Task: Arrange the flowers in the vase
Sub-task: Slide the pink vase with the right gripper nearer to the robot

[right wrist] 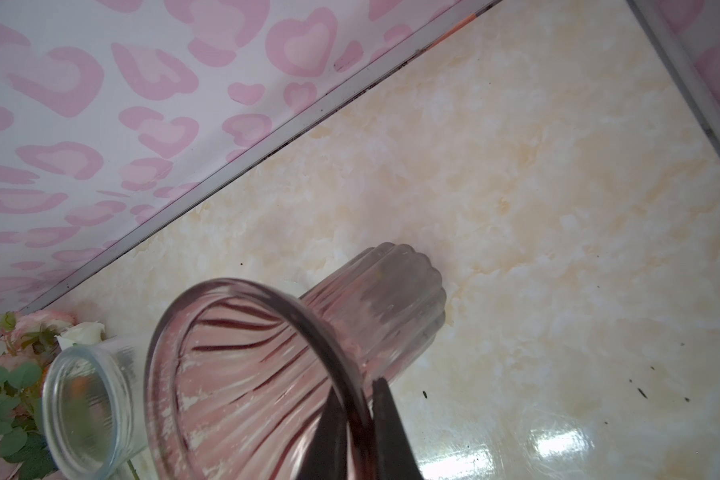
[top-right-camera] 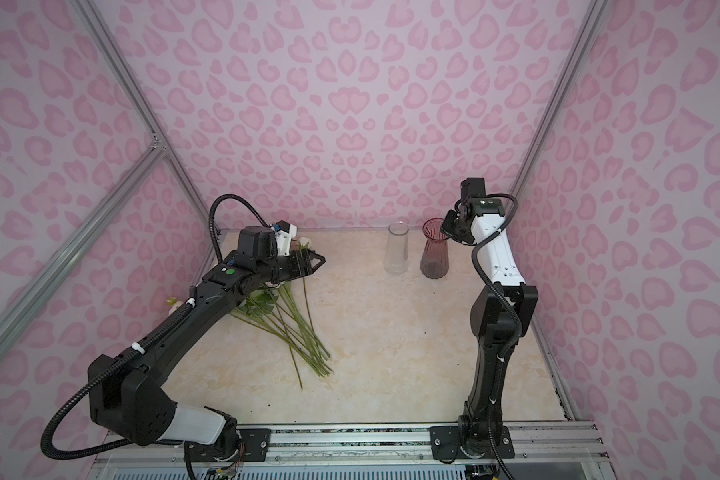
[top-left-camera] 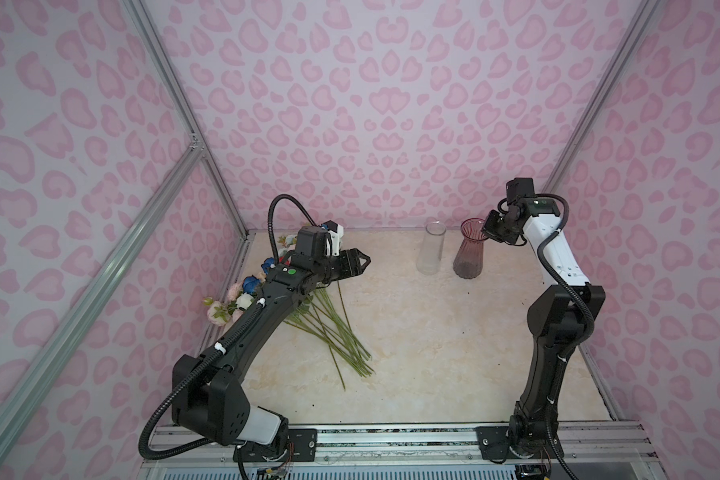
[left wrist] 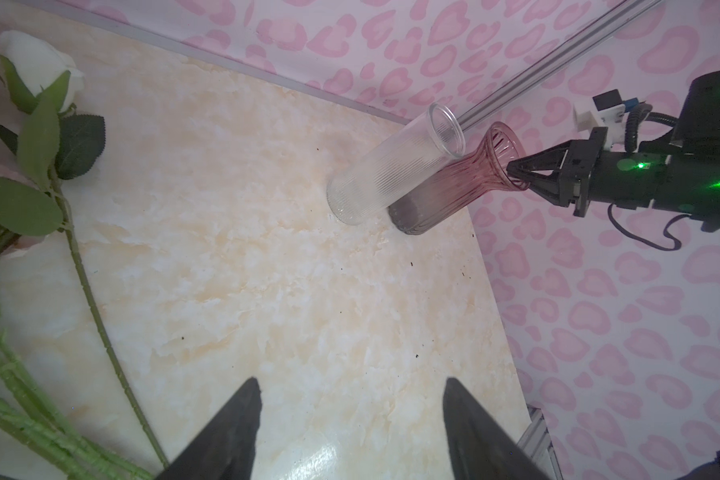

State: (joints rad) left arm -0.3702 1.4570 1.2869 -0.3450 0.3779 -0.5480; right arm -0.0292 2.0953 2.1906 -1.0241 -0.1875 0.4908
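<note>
Right pincer (right wrist: 356, 390) clamps the pink vase (right wrist: 391, 299) rim; left pincer (left wrist: 352, 380), wide open, hovers beside flowers (top-left-camera: 341, 349), heads at left edge of desk (top-left-camera: 433, 332), stems pointing centre.

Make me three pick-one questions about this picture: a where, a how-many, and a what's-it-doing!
1. Where are the green-stemmed artificial flowers?
A) in a vase
B) lying on the marble-patterned table
C) held in the air

2. How many glass vases stand on the table?
A) one
B) two
C) three

3. What is the right end effector doing?
A) pinching the ribbed pink glass vase by its rim
B) holding a flower
C) lying on the table

Answers:
1 B: their stems lie flat on it.
2 B: a ribbed clear glass cylinder vase stands beside the pink one.
3 A: one finger sits inside the rim, one outside.
</note>
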